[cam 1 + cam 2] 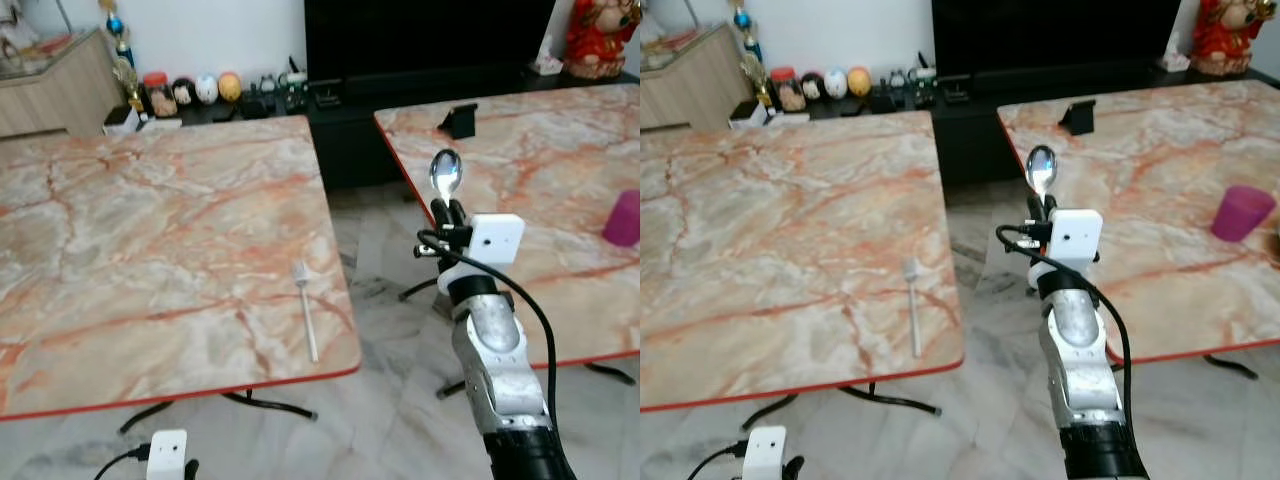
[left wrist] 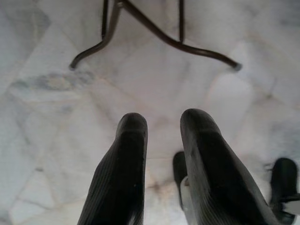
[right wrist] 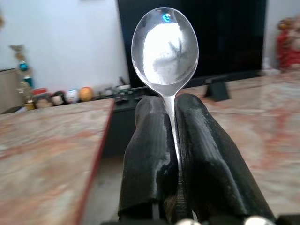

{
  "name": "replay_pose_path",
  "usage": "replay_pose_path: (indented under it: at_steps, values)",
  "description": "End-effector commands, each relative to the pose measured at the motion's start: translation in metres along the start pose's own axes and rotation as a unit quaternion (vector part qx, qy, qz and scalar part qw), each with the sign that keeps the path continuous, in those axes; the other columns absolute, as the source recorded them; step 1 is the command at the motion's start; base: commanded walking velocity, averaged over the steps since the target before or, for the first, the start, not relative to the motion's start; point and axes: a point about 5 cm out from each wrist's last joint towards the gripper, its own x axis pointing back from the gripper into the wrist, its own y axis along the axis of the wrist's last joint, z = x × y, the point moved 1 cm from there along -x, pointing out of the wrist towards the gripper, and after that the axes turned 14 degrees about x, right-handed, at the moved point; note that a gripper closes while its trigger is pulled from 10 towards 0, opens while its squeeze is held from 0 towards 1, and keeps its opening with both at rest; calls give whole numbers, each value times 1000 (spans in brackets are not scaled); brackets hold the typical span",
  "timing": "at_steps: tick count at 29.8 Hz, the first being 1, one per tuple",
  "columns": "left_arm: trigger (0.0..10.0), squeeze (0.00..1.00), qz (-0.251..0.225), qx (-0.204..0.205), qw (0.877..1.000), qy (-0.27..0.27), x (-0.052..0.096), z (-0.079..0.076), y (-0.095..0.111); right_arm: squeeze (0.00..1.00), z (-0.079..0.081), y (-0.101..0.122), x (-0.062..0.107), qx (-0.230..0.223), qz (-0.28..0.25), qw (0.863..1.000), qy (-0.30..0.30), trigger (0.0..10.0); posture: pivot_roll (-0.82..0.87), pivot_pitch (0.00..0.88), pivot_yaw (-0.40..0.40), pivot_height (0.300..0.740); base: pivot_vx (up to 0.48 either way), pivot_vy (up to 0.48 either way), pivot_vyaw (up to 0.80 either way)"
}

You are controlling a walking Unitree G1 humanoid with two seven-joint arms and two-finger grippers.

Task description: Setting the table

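At centre frame our right gripper (image 1: pixel 447 210) is clamped on a shiny silver metal spoon (image 1: pixel 445 175), bowl up, between 2 marble-patterned tables (image 1: pixel 150 230). A silver fork (image 1: pixel 306 318) lies near the left table's lower right edge. Low at lower left, our left gripper (image 2: pixel 161 124) has its fingers slightly apart over the floor.

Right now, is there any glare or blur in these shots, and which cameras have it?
Right wrist view: the spoon bowl glares white, held sharp between the right gripper fingers, background soft. Left wrist view: the left gripper fingers are dark and fairly sharp against pale floor. Eye views: evenly lit, slightly soft; the fork reads clearly.
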Motion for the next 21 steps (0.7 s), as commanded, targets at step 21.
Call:
replay_pose_path:
  at_steps: [21]
  values:
    - [10000,0,11,-20,1000,5,2,7,-4,0,11,8,-2,-1,-14,1000,21,10000,-107,0,67,740,0,-24,0]
